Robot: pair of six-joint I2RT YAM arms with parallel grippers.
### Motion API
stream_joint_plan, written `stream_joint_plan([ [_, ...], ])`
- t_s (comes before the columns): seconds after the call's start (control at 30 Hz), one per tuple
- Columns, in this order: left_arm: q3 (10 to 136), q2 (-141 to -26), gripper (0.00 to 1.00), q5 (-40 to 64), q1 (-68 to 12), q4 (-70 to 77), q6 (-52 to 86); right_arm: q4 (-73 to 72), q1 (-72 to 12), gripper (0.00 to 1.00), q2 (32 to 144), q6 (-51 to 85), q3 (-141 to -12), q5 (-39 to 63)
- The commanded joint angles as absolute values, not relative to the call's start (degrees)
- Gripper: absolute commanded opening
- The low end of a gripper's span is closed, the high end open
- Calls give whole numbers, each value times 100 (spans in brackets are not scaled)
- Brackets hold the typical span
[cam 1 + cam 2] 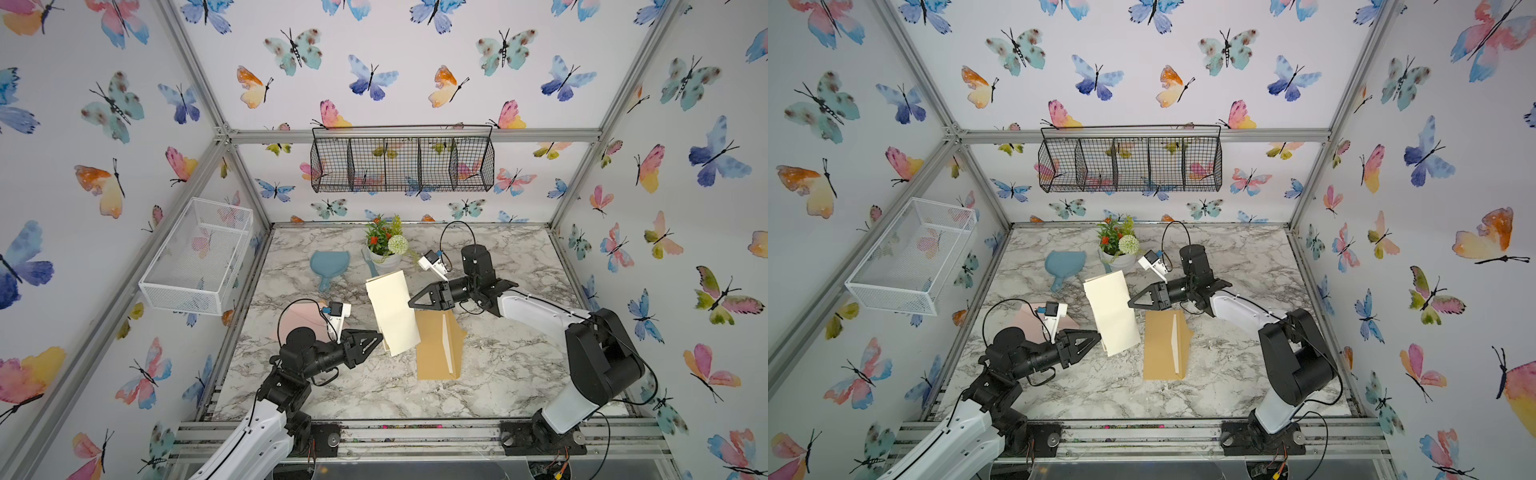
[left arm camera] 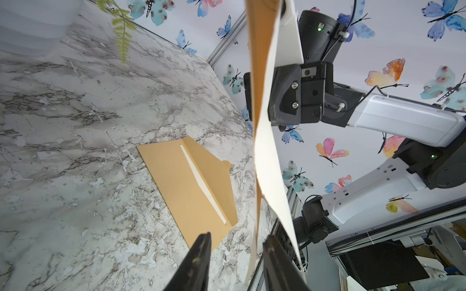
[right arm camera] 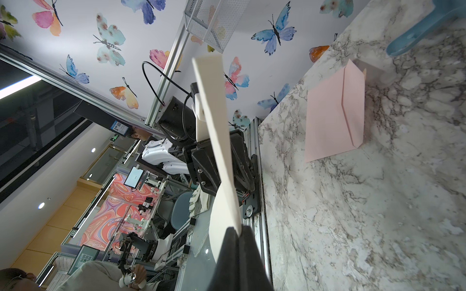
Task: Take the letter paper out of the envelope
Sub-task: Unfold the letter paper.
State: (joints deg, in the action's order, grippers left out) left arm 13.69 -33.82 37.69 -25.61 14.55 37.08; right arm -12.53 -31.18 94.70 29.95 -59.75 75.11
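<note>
Butterfly-printed walls [image 1: 415, 83] enclose a marbled tabletop [image 1: 374, 395], with a black wire basket [image 1: 384, 166] hung on the back wall.

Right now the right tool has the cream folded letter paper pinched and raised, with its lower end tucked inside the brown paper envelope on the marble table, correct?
Not the lower end: the left wrist view shows the cream folded letter paper hanging fully clear of the brown paper envelope. The right tool does pinch it raised, and the envelope lies on the marble table.
</note>
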Motion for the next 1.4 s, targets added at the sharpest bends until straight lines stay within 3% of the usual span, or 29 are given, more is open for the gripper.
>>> stream_joint_plan([
  [0.0,1355,-3423,39,3786,-2567,1715,3711,-1437,-3170,2,9391,3059,-6047,7613],
  [0.33,1395,-3990,37,3988,-2580,2316,3834,-1585,-3585,2,9632,3159,-6117,7489],
  [0.47,1508,-3850,6,3918,-2581,2004,3719,-1344,-3587,3,9663,2958,-6126,7427],
  [0.5,1528,-3800,3,3869,-2576,1907,3699,-1248,-3590,10,9681,2894,-6141,7393],
  [0.53,1554,-3742,1,3769,-2581,1750,3689,-1127,-3587,29,9694,2824,-6165,7299],
  [0.57,1606,-3697,0,3591,-2579,1520,3687,-906,-3586,40,9695,2709,-6207,7115],
  [0.6,1661,-3671,0,3404,-2579,1286,3663,-636,-3586,46,9680,2542,-6279,6889],
  [0.67,1779,-3656,0,3049,-2578,806,3525,464,-3574,55,9498,1971,-6618,5696],
  [0.73,1931,-3673,0,2551,-2582,319,3433,1191,-3606,53,9070,1980,-6774,3580],
  [0.8,2071,-3720,0,2105,-2583,-89,3442,1081,-4019,51,8422,2214,-6541,1648],
  [0.87,2212,-3828,0,1883,-2577,-325,3454,784,-4737,56,7994,2101,-6380,709],
  [1.1,2418,-4148,0,2074,-2592,-327,3362,871,-4983,71,8024,2104,-6257,465],
  [1.37,2316,-3991,0,2194,-2586,-249,3428,385,-4983,74,8520,2180,-6189,1236],
])
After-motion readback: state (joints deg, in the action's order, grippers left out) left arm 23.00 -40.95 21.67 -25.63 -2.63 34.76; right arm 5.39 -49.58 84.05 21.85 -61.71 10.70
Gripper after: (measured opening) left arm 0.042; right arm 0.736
